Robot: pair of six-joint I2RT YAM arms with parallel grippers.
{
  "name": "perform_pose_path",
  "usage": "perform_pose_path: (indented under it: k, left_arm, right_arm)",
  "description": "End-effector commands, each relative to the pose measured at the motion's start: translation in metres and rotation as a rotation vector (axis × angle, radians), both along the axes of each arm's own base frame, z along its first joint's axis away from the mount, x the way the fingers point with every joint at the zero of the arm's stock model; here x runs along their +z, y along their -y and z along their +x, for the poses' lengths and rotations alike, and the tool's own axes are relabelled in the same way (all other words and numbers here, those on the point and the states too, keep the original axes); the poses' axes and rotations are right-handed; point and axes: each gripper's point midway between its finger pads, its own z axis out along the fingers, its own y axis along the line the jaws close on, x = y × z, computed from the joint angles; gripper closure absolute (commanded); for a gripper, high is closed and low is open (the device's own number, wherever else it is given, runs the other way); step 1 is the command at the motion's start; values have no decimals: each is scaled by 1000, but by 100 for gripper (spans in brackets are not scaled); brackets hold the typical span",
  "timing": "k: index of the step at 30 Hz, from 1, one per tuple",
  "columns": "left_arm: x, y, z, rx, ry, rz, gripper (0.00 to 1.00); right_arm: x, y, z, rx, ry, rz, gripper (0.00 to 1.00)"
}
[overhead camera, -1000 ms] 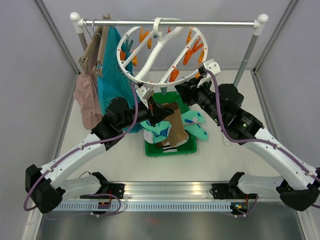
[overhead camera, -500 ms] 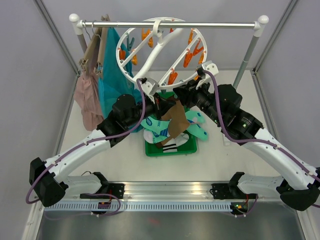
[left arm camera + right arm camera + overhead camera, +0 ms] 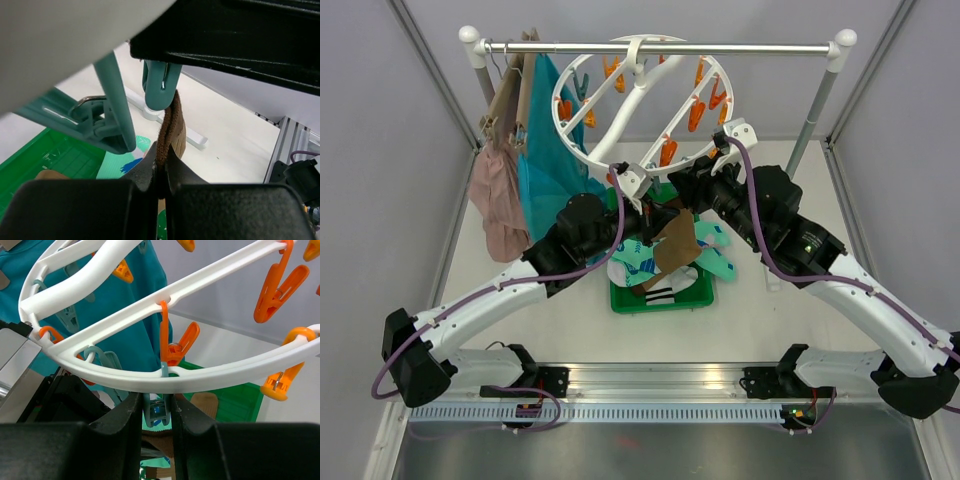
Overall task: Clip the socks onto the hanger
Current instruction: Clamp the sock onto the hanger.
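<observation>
Brown sock (image 3: 172, 125) half behind left gripper (image 3: 161, 169)

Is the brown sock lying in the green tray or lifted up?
Lifted: the left gripper pinches the brown sock, its top at a teal peg.

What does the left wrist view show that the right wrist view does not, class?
Only the left wrist view: the left gripper shut on the brown sock, held up to the teal peg. Only the right wrist view: orange pegs. Both: the white hanger, the right gripper squeezing that peg, the teal peg and green tray.
</observation>
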Motion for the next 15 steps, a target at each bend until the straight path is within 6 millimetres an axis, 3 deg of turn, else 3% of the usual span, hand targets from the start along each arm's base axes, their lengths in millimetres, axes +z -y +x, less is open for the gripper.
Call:
perform_pose_path:
  k: [1,15]
  left_arm:
    - [18,-6,4,50,66,-7,98]
    - [27,-11,8,81,87,-12,98]
  right_arm:
    - [16,4,1,-30,17,24,100]
    - [11,15,6,-96,18,-24,100]
